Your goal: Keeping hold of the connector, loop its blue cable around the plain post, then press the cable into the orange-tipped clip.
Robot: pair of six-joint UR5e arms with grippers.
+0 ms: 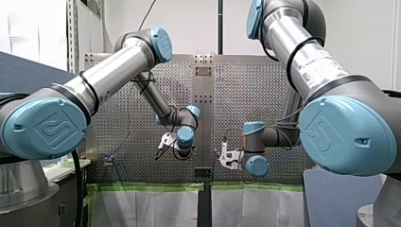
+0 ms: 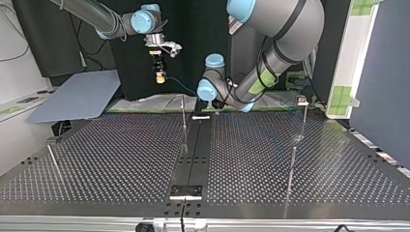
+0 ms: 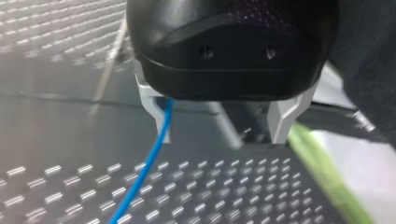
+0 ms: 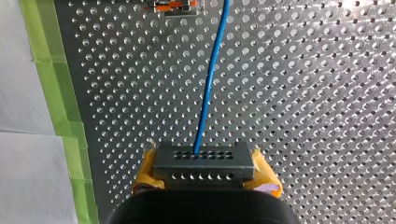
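Right fingers point(image 4: 144, 179) tight on the connector point(image 4: 204, 163), blue cable point(image 4: 210, 79) ahead; left fingers point(image 3: 282, 117) apart, cable beside one.

A dark grey connector point(image 4: 203, 161), its face lined with two rows of small holes, sits clamped between the yellow pads of my right end effector point(image 4: 204, 173) above the perforated tabletop. Its blue cable point(image 4: 212, 79) runs straight ahead, passing beside the orange-tipped clip point(image 4: 173, 5). In the left wrist view the cable runs close by one metal finger of my left end effector point(image 3: 222, 140), whose fingers stand apart. The plain post point(image 2: 184, 116) stands upright, thin and bare.
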